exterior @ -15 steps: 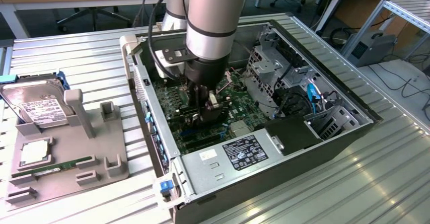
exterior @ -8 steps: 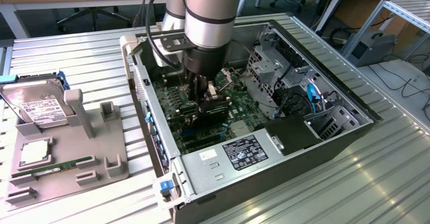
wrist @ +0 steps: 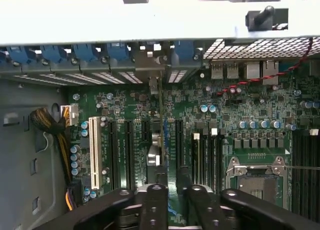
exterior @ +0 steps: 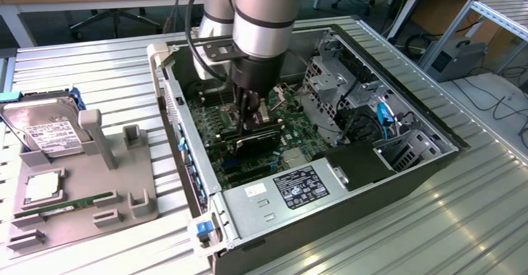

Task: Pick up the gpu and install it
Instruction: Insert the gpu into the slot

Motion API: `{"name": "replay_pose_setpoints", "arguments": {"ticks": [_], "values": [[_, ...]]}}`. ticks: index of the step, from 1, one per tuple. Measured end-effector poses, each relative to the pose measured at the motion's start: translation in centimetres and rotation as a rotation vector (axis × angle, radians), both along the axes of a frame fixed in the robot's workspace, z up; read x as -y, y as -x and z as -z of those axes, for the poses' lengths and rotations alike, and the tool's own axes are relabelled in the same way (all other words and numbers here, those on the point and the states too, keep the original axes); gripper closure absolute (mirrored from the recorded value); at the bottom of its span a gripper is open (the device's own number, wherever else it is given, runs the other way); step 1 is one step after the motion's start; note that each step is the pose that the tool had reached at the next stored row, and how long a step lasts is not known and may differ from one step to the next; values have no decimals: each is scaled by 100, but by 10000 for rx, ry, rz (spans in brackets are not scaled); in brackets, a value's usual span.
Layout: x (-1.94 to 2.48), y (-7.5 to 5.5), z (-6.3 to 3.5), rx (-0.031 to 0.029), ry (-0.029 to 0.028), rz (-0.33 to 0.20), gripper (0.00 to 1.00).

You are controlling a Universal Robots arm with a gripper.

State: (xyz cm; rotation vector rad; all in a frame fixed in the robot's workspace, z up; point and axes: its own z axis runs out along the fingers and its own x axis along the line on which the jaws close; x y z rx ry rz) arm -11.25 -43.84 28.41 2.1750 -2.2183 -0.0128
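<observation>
The pincer (wrist: 172, 192) sits closest to the wrist camera, its black links spanning the near edge of the view. Directly beyond it the gpu (wrist: 155, 150) is seen edge-on as a thin upright strip. The card is straight under the pincer, not off to either side. In the exterior view the pincer (exterior: 247, 125) reaches down into the open case (exterior: 355, 219) and meets the top edge of the dark gpu (exterior: 256, 144) over the motherboard (exterior: 285, 117). The pincer is partly open; whether it is closing cannot be told from these views

The relation that matters is the card's long axis. It runs from the pincer toward the rear wall with the blue latches (wrist: 107, 52), with the card's metal end up against that wall. This line is parallel to the black slots (wrist: 177, 145) and the white slot (wrist: 93, 150) on the motherboard (wrist: 240, 104). The card stands between two black slots, apparently in line with a slot of its own. Whether it is fully seated or only resting there is hidden by its own edge

On the tabletop (exterior: 462, 225), toward the exterior view's left, a grey holder (exterior: 91, 216) carries a hard drive (exterior: 46, 130) and a memory stick (exterior: 70, 204), well apart from the arm
</observation>
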Motion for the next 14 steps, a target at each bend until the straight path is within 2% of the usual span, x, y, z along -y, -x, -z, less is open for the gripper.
{"name": "replay_pose_setpoints", "arguments": {"ticks": [1,3,4,9,11,14], "values": [[0,-24,0,-40,4,0,84],[0,-80,1,-130,8,-1,84],[0,-105,1,-168,8,0,89],[0,-241,3,-359,11,-1,89],[1,-263,3,-383,10,0,89],[0,-270,3,-388,12,0,89]]}}
